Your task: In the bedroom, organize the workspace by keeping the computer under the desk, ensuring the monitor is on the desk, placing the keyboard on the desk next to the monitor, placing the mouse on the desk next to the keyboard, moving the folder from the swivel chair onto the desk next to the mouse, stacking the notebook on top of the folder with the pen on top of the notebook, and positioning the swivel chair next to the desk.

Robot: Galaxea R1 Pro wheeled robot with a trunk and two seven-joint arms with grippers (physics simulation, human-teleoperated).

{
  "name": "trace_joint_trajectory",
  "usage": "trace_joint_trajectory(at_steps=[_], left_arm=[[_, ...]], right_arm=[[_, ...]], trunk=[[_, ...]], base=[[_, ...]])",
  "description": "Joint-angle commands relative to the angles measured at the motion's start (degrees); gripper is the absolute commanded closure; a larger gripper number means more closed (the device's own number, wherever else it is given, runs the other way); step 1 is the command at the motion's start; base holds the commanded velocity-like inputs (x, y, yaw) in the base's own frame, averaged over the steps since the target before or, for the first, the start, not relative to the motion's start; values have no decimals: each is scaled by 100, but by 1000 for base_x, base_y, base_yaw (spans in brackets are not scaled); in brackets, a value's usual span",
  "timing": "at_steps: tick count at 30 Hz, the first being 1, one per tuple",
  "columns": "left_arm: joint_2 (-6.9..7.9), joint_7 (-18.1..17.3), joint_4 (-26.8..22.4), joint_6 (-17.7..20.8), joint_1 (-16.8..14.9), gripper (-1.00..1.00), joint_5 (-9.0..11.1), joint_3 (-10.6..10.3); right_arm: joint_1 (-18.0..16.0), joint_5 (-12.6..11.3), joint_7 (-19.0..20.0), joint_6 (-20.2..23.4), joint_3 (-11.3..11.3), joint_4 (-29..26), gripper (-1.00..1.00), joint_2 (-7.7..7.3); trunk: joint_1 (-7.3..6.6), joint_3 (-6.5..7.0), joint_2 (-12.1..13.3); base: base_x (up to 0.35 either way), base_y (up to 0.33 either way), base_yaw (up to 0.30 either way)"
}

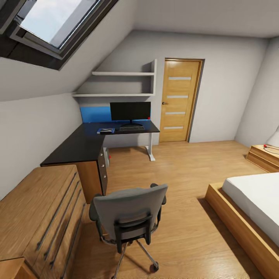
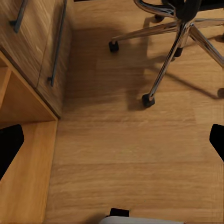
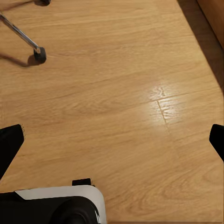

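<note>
- While I hold the rig back in the bedroom, the head view shows the swivel chair [image 1: 130, 217] on the wood-plank floor [image 1: 186, 170], its grey back toward me, well apart from the desk [image 1: 83, 145].
- The desk runs along the sloped left wall and turns toward the oak door [image 1: 179, 100]; its black top is glossy.
- The monitor [image 1: 130, 111] stands upright on the far leg of the desk, screen dark.
- The keyboard [image 1: 131, 127] lies on the desk just in front of the monitor's foot.
- A flat blue item [image 1: 105, 130] lies on the desk beside the keyboard; it is too small for me to identify.
- A low oak drawer unit [image 1: 42, 217] stands beside the near end of the desk, left of the chair.
- A bed [image 1: 252, 205] occupies the right side of the room.
- Left gripper [image 2: 112, 140]: the two black fingertips sit at opposite edges of the left wrist view, spread wide, nothing between them; floor and the chair's chrome base [image 2: 175, 42] lie below.
- Right gripper [image 3: 112, 142]: fingers likewise spread wide and empty, over bare floor, one chair castor [image 3: 39, 54] nearby.
</note>
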Motion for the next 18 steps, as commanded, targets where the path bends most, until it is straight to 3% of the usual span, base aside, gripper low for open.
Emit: trace_joint_trajectory(at_steps=[1, 18], left_arm=[[0, 18, -10, -4, 3, -100, 46, -51], [-4, 16, -10, 0, 3, -100, 46, -51]], right_arm=[[-2, -43, -9, -20, 51, 6, -100, 1], [-2, -43, -3, -4, 60, 6, -100, 1]], trunk=[[0, -5, -5], [0, -5, -5]], base=[[-173, 145, 0], [-104, 17, 0]])
